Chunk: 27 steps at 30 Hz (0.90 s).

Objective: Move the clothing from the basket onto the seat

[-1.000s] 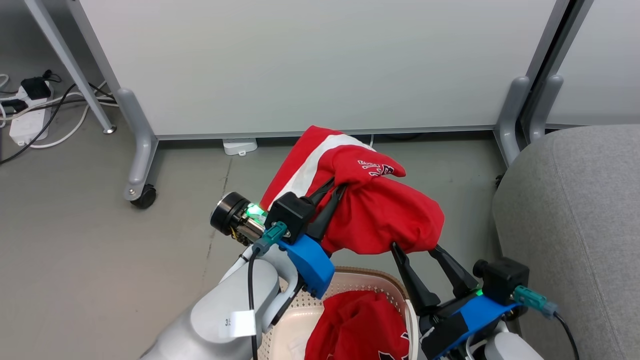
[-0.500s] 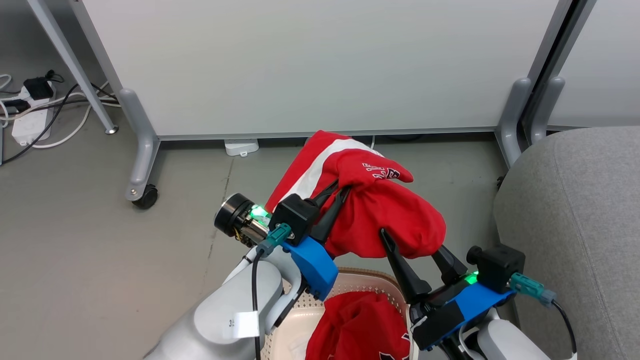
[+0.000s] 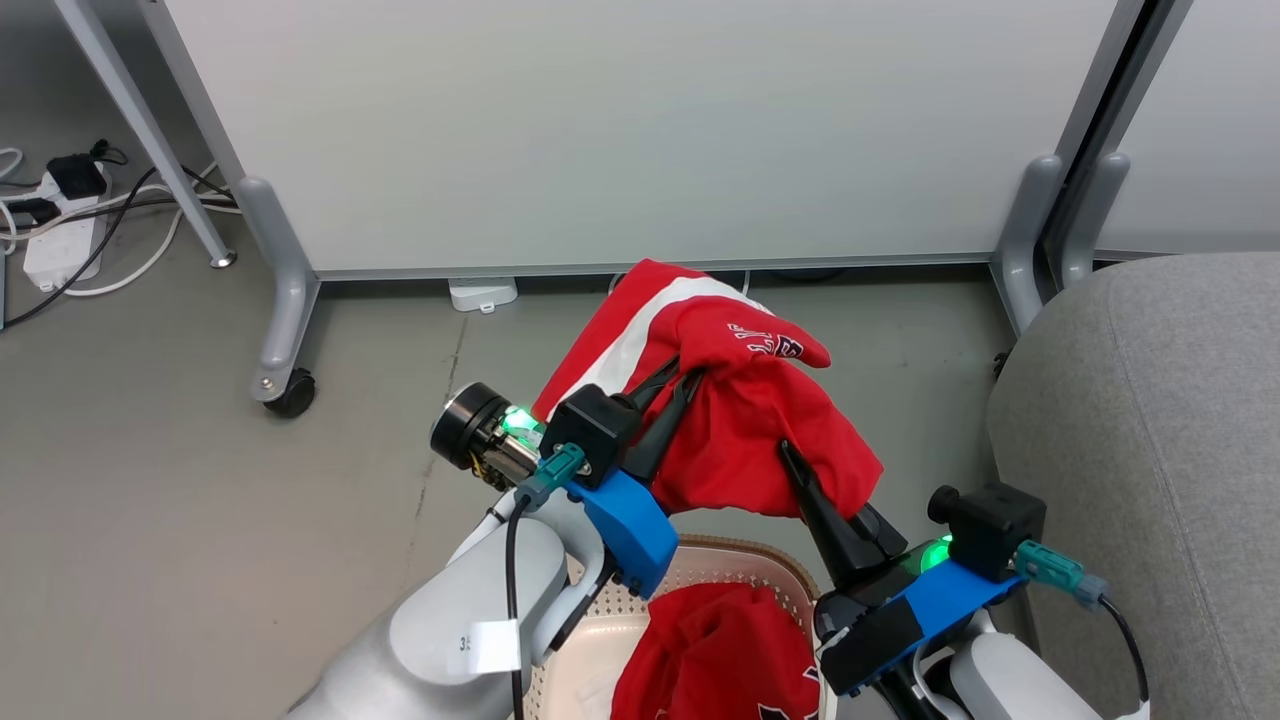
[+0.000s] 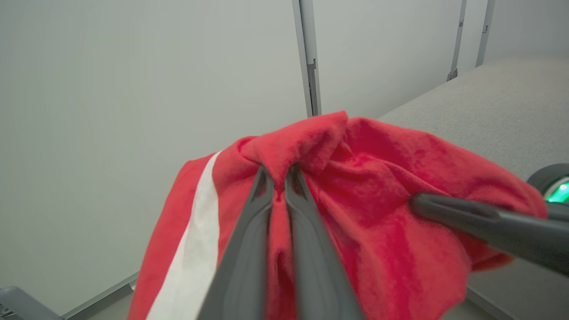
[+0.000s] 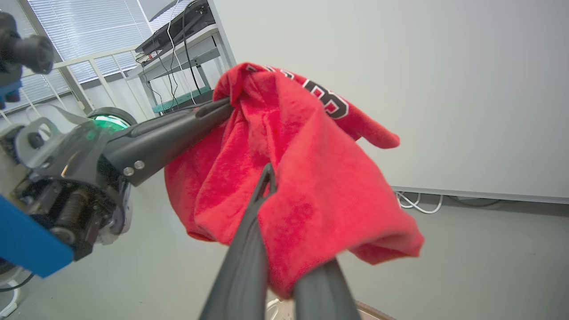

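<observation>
A red garment with a white stripe, part of the clothing point(image 3: 740, 420), hangs in the air above the basket point(image 3: 790, 575). My left gripper point(image 3: 685, 378) is shut on a fold near its top, also seen as left gripper point(image 4: 279, 178) pinching red cloth. My right gripper point(image 3: 800, 465) is shut on the garment's lower right part; in the right wrist view the right gripper point(image 5: 284, 191) has one finger over the cloth and one under it. More red clothing point(image 3: 720, 650) lies in the basket. The grey seat point(image 3: 1150, 450) stands to the right.
White partition panels point(image 3: 620, 130) on grey legs, one with a caster point(image 3: 290, 392), stand behind the garment. A power strip with cables point(image 3: 60, 230) lies on the floor at far left. Bare grey floor point(image 3: 200, 520) stretches to the left.
My right gripper has risen into the garment's lower right part and shut on it; a second ago it stood open just below. The left gripper keeps its hold.
</observation>
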### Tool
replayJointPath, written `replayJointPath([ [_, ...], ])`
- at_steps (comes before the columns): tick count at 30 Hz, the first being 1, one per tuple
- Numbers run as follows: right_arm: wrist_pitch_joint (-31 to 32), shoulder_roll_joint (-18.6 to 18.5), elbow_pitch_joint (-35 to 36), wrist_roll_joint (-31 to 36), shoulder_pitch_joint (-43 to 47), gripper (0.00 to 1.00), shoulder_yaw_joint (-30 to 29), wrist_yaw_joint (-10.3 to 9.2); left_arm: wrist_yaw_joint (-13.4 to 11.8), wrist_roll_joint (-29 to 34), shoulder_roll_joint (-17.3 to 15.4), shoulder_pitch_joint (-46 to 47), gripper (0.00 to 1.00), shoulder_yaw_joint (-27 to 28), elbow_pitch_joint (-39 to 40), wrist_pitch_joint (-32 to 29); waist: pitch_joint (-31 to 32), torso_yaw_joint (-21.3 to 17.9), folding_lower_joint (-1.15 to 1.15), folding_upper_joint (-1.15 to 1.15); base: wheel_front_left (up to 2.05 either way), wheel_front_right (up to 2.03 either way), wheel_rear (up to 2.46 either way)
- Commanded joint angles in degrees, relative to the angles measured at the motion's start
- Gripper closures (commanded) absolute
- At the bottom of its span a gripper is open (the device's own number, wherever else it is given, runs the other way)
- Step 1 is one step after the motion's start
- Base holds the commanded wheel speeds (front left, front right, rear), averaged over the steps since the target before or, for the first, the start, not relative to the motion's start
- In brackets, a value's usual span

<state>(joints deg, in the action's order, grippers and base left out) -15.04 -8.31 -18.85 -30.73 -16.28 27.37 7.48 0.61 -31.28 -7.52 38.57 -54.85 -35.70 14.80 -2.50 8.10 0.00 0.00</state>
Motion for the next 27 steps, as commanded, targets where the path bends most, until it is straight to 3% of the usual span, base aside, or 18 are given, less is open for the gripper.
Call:
replayJointPath([
  [1, -0.2, 0.1, 0.1, 0.4, -0.7, 1.00, -0.1, 0.03, 0.0, -0.3, -0.2, 0.4, 1.00, -0.3, -0.1, 0.2, 0.1, 0.0, 0.00, 0.00, 0.00, 0.00, 0.00],
  [20, -0.2, 0.1, -0.1, 0.7, -0.7, 1.00, -0.4, 0.03, -0.6, -0.8, -0.4, 0.8, 1.00, -0.5, 0.0, 0.3, -0.1, 0.0, 0.00, 0.00, 0.00, 0.00, 0.00],
  [21, -0.2, 0.1, -0.1, 0.7, -0.7, 1.00, -0.4, 0.03, -0.8, -0.9, -0.4, 0.8, 0.64, -0.4, 0.0, 0.3, -0.2, -0.1, 0.00, 0.00, 0.00, 0.00, 0.00],
  [22, -0.2, 0.0, 0.0, 0.7, -0.7, 1.00, -0.4, 0.03, -0.7, -1.1, -0.4, 0.7, 0.00, -0.3, -0.1, 0.1, -0.2, 0.0, 0.00, 0.00, 0.00, 0.00, 0.00],
  [27, -0.2, 0.1, 0.0, 0.8, -0.6, 1.00, -0.5, 0.03, -1.4, -0.8, -0.4, 0.9, 0.00, -0.3, 0.0, 0.1, -0.3, -0.1, 0.00, 0.00, 0.00, 0.00, 0.00],
])
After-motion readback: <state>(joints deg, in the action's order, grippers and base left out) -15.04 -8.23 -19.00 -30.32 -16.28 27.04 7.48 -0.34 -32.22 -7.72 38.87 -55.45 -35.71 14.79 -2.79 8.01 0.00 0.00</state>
